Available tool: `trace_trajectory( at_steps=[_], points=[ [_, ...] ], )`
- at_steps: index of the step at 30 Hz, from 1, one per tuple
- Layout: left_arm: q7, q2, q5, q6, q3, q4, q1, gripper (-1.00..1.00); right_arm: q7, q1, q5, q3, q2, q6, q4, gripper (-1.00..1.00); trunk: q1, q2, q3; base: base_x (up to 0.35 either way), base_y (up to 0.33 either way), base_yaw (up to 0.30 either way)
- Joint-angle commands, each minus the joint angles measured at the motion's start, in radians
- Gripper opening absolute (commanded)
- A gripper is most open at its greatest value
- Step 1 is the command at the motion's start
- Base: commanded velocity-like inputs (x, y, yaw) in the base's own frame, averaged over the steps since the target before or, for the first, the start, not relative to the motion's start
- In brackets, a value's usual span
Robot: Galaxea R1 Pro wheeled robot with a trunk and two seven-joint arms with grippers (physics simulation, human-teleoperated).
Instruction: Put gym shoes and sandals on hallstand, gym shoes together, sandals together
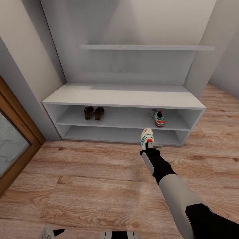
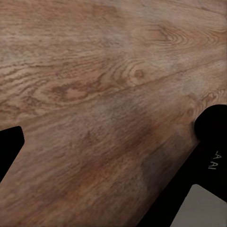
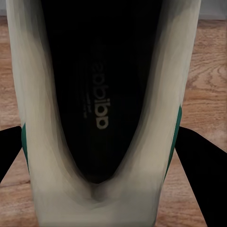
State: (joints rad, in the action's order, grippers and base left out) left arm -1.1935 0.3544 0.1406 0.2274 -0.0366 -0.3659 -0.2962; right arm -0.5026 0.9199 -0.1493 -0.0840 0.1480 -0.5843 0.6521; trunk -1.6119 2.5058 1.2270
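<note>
Light-grey rack [image 1: 126,96]; brown sandals [image 1: 94,113]; white shoe [image 1: 147,137] with green stripes and a black insole; second shoe [image 1: 158,118] with a red-orange heel; brown wood-grain floor [image 1: 83,179].

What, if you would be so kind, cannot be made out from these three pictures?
- Right hand, head view: its fingertips are behind the held gym shoe.
- Held gym shoe, right wrist view: toe cut off by the top edge.
- Sandals and shelved gym shoe, head view: too small for detail.
- Left hand, left wrist view: mostly cut off by the edges.
</note>
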Motion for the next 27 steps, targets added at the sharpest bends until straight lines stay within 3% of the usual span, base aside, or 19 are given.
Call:
trace_trajectory(
  at_steps=[1, 27],
  points=[
    [-0.003, 0.0, 0.0, 0.006, -0.002, 0.001, 0.0, 1.0, -0.01, 0.001, -0.01, -0.005, -0.001, -0.003, 0.001, -1.0, 0.0, 0.0, 0.001, 0.0, 0.0, 0.0],
    [0.0, 0.0, 0.0, 0.006, -0.002, 0.001, 0.0, 1.0, -0.01, 0.001, -0.01, -0.005, -0.001, -0.003, 0.001, -1.0, 0.0, 0.0, 0.008, 0.021, 0.0, 0.0]
  ],
)
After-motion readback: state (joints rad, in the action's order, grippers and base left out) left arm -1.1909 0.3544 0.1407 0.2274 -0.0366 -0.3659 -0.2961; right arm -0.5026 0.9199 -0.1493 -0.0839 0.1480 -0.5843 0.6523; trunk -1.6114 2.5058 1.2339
